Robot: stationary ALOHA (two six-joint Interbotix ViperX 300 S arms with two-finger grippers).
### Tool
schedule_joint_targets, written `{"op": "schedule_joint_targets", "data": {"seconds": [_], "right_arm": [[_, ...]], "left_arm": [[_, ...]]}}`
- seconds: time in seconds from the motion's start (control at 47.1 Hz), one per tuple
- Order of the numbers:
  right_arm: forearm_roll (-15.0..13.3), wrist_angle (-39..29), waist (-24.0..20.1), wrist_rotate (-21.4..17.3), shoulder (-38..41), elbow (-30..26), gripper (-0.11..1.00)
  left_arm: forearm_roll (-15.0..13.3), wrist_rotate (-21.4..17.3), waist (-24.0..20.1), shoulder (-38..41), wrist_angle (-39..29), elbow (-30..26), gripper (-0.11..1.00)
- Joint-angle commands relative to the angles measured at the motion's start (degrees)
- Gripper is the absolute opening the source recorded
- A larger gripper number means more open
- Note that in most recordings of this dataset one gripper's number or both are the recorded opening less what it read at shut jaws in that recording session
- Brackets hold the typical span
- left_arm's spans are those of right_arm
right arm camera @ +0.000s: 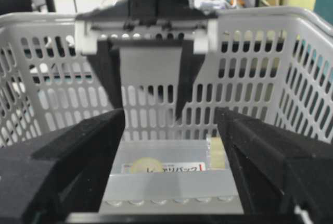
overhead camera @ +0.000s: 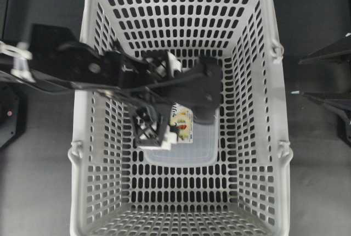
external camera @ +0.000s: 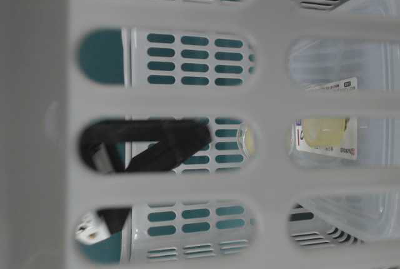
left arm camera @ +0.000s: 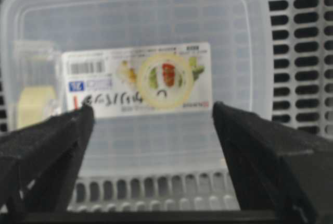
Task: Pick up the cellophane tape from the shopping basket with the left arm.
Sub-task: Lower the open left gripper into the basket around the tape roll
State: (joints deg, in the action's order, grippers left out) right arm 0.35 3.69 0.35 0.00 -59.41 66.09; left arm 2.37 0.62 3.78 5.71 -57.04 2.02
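Shopping basket [overhead camera: 181,5]: large light grey slotted basket standing on the dark counter [overhead camera: 46,192]; holds a clear plastic box and the tape, with the left arm reaching in over its left rim.
Left arm [overhead camera: 82,71]: black; the overhead view shows it stretched across the basket above the box; the table-level view catches only a dark piece of it through the wall slots.
Clear plastic box [left arm camera: 135,36]: lies flat on the basket floor, near its middle; printed label strip across the lid.
Left gripper [left arm camera: 151,146]: fingers spread wide, released, nothing between them, hanging over the box's near edge.
Right gripper [right arm camera: 169,151]: fingers parted and empty, outside the basket, looking over its rim at the box.
Cellophane tape [left arm camera: 165,81]: small pale yellow ring lying flat on the box label. Only the left wrist view shows it clearly; overhead, the arm largely covers that spot.
Second yellowish roll [left arm camera: 34,107]: in clear wrap, at the box's left end.
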Motion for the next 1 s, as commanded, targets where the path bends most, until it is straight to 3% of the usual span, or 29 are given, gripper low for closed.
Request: {"op": "schedule_joint_targets", "data": {"seconds": [0.0, 0.976], "right_arm": [[0.1, 0.3, 0.0, 0.0, 0.4, -1.3, 0.70], [0.1, 0.3, 0.0, 0.0, 0.4, -0.8, 0.69]], "left_arm": [[0.2, 0.1, 0.7, 2.1, -0.8, -2.2, 0.91], [0.2, -0.4, 0.6, 10.5, 1.6, -1.2, 0.89]]}}
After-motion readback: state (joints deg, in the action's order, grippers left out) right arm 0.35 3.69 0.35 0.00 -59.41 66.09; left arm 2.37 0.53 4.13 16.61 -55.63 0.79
